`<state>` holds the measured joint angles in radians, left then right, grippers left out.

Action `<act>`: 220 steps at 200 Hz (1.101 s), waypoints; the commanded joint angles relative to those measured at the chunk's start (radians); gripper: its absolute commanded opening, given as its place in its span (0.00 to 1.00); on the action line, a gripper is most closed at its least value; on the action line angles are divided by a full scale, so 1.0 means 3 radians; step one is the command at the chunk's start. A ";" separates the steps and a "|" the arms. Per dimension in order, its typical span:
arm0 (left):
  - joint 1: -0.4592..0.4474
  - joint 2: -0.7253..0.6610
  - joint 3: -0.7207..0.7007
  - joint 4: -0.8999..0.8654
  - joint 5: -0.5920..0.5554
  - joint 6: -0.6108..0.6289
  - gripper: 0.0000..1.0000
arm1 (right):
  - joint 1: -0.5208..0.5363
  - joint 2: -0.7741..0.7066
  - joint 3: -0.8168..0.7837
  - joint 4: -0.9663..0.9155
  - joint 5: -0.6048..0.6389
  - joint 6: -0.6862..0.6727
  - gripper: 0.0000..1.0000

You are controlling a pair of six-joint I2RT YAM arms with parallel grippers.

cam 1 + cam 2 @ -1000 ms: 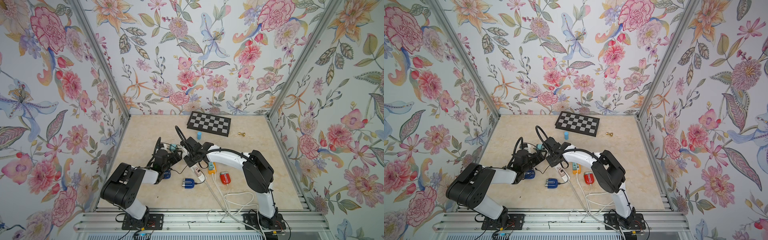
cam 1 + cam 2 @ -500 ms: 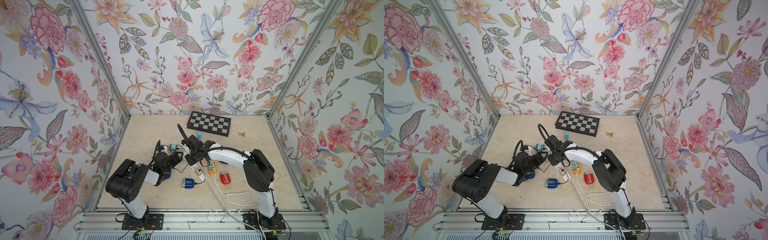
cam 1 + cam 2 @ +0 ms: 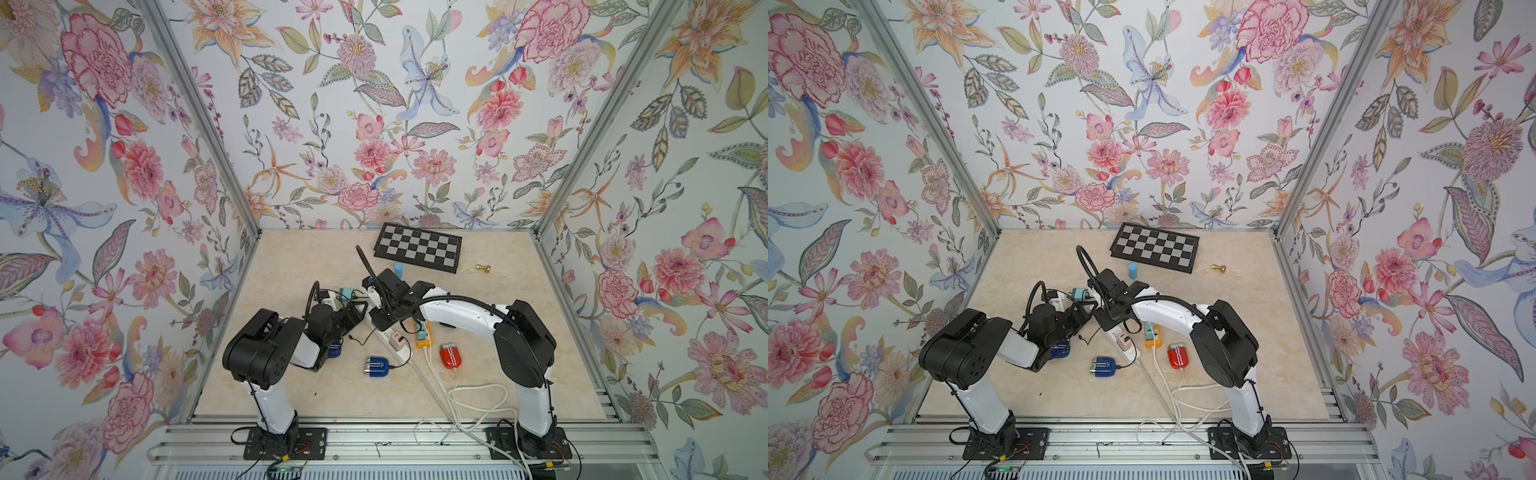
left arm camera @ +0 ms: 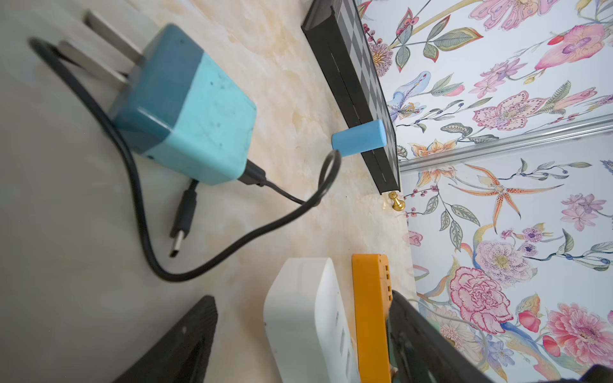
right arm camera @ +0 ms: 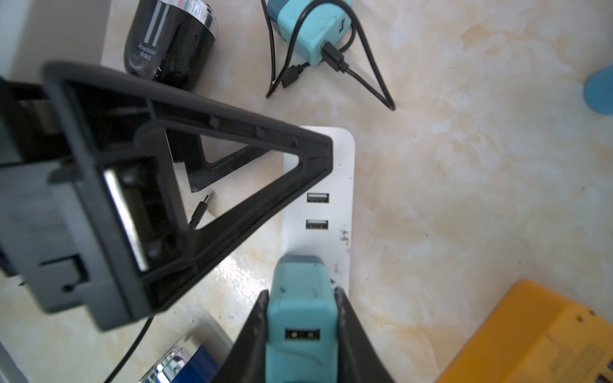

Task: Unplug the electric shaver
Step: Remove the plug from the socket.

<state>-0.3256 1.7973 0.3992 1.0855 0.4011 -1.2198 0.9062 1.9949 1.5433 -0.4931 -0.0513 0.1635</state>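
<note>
Right gripper point(image 5: 302, 335) — fingers pinched on both sides of a teal adapter point(image 5: 300, 291), which is seated in the white power strip point(image 5: 335, 165) just behind two USB ports. Left gripper point(image 4: 302, 296) is spread wide with nothing held. The strip's rounded end is seen between its fingers, and an orange power strip point(image 4: 370, 298) lies just beside.

Past the strip's end a second, paler adapter point(image 4: 189, 109) is found on its side on the table point(image 3: 519, 332), prongs bare. A black cable point(image 4: 179, 278) is looped from it, far plug loose. A black electric shaver point(image 5: 169, 43) is lying near that adapter.

Nearer the arm bases, a blue shaver point(image 3: 376, 368) is corded toward the white strip and a red shaver point(image 3: 451, 356) lies near the orange one — which shaver the gripped adapter feeds cannot be told
</note>
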 commanded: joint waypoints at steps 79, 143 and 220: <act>-0.0013 0.0140 0.0072 0.0108 0.0073 -0.0139 0.58 | 0.0014 -0.0163 0.0004 0.0207 -0.0145 -0.0048 0.12; -0.0030 0.0145 0.0088 0.0130 0.0064 -0.0137 0.52 | 0.0046 -0.0141 0.0025 0.0217 -0.0279 -0.0089 0.10; -0.0051 0.0155 0.0093 0.0188 0.0054 -0.0171 0.22 | 0.0066 -0.0130 0.0051 0.0217 -0.0268 -0.0075 0.11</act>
<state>-0.3267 1.8297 0.4168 1.1099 0.4129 -1.3285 0.9138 1.9873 1.5368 -0.4763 -0.1257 0.1551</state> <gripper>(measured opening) 0.325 0.289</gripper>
